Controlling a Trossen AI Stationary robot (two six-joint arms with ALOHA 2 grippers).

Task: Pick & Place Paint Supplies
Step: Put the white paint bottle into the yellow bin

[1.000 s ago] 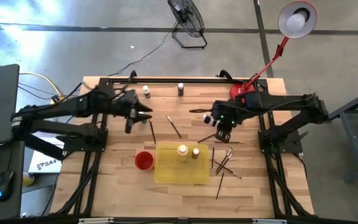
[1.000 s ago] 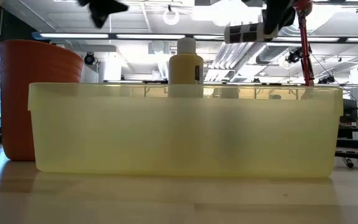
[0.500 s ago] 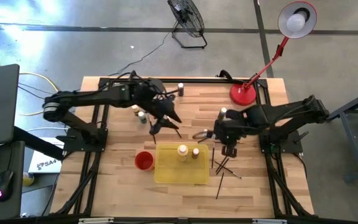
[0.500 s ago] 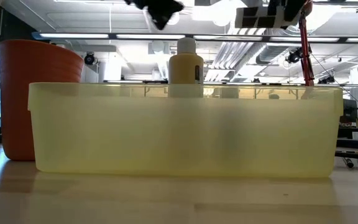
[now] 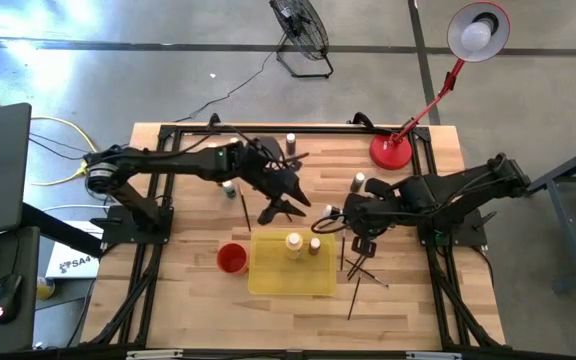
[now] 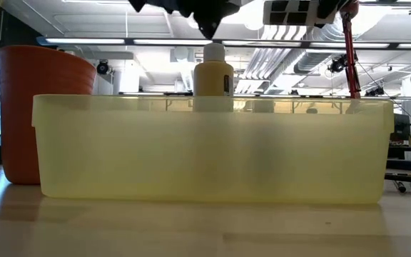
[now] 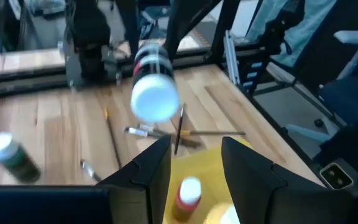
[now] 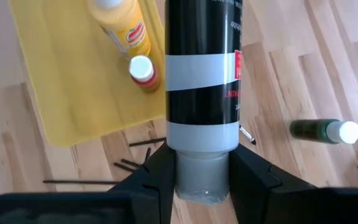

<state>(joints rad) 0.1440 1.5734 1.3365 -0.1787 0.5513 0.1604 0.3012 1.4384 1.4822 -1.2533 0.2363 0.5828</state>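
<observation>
Left gripper (image 5: 290,207) is extended over mid-table, just past the far edge of the yellow tray (image 5: 268,279); its fingers (image 7: 143,174) are seen apart with nothing between them in the left wrist view. In the low view it hangs directly above the big bottle's cap.

Right gripper (image 5: 358,221) is positioned at the tray's far right corner, clamped on a black bottle (image 8: 202,68) with a pale band and a grey cap; the cap end is seated between the fingers (image 8: 160,177). The same bottle (image 7: 155,87) is seen cap-first from the left wrist view, held clear of the table.

2 bottles are standing in the tray: a larger yellowish bottle (image 5: 293,243) with a pale cap and a smaller brown bottle (image 5: 315,245) beside it.

Still out on the wooden table (image 5: 198,290):
- a dark green bottle (image 8: 324,130) standing upright, near the red lamp base (image 5: 390,151)
- 1 small bottle (image 5: 290,141) upright near the far edge
- 3 small bottles (image 5: 228,186) partly hidden under the left arm
- 1 thin dark brush (image 5: 245,211) left of the left gripper
- a loose cluster of brushes (image 5: 361,268) right of the tray, some crossed over each other

Red cup (image 5: 231,258) is placed just beside the tray's left side; contact cannot be told.
</observation>
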